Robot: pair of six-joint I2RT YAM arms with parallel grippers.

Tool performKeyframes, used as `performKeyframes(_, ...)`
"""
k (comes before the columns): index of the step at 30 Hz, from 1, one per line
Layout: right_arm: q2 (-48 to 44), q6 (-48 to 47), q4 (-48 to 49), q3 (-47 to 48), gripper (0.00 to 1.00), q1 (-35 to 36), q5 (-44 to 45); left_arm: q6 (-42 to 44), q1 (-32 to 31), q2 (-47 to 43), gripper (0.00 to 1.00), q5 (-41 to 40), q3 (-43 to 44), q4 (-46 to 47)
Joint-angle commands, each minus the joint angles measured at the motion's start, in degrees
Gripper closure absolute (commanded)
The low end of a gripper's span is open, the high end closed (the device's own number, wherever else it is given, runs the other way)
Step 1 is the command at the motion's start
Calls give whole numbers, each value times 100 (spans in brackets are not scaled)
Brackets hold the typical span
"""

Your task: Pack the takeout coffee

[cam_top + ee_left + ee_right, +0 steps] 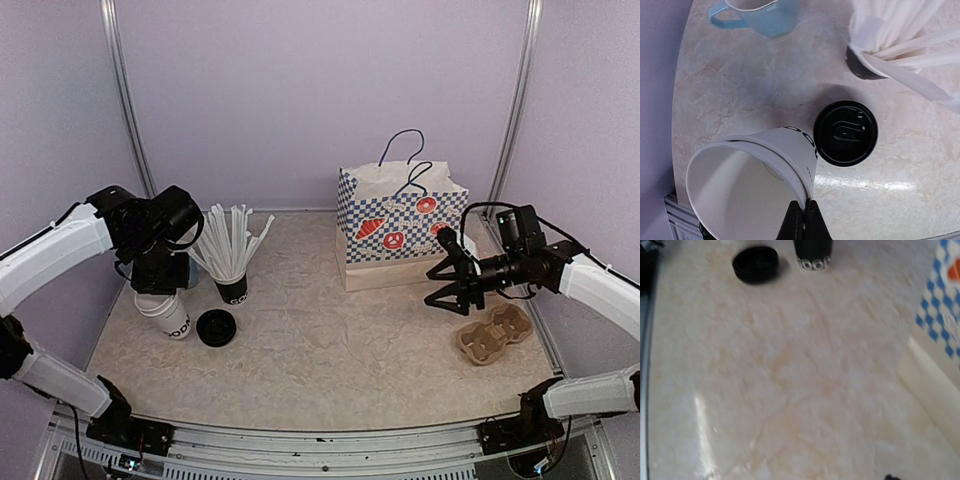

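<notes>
Two white paper cups (170,317) with black lettering, one nested in the other, hang lidless and tilted from my left gripper above the table's left; in the left wrist view the inner cup (765,165) shows its empty inside. My left gripper (804,220) is shut, pinching the cups' rims between its black fingers. A round black lid (845,132) lies flat on the table just right of the cups, and in the top view the lid (216,327) sits apart from them. My right gripper (432,288) hovers open and empty at the right, in front of the bag. The right wrist view shows the lid (756,263) far off.
A black cup of white straws (232,285) stands right behind the lid. A light-blue mug (760,15) sits beyond the white cups. A blue-checked paper bag (400,232) stands at the back right, and a brown cardboard cup carrier (493,335) lies under the right arm.
</notes>
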Motion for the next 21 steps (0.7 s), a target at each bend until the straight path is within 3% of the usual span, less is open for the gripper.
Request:
performKeyframes(1,304,389,-82,454,28,271,-269,-130,-393,-290,100,614,409,-54)
performKeyframes(6,740,887,15,959,27,583,-202,205,-1802,-339,100,653,946,432)
performKeyframes(11,1237,976,78,1416,26,1033,-245,997,-3136,120,100,106,1194,1458)
performKeyframes(13,1434,818,94,1488,21,1252,-214,1302,-3377,384,100,-33,1273,1800)
performKeyframes(14,1534,725,88,1527,8,1362,-194,1430,-3434,507,100,-45,1317,1958)
performKeyframes(15,1633,631,95,1553,3,1473,-168,1533,-3445,699,100,-33,1353,2099)
performKeyframes(21,2233,526,622,1580,1,1897,16,1867,-3447,1299,100,236,1625,2881)
